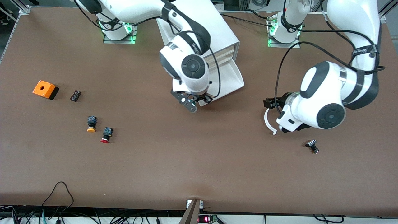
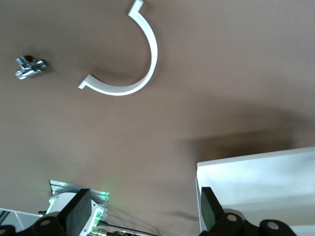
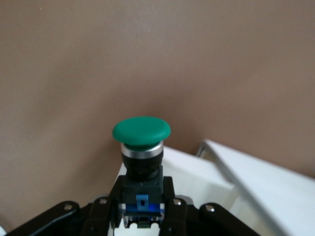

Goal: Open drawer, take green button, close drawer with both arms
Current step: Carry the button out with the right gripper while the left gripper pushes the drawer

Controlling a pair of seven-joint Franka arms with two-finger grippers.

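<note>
Right gripper (image 3: 142, 209) fingers pinch our button (image 3: 141, 132) over the open drawer (image 1: 228, 77); left gripper (image 2: 140, 216) gapes, waiting to shut it.

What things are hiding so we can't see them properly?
- Green button: shown only in the right wrist view, in the right gripper; the arm hides it in the front view.
- Open drawer: the arm covers much of its inside.
- Left gripper: its fingers are cut off by the wrist view's edge.
</note>
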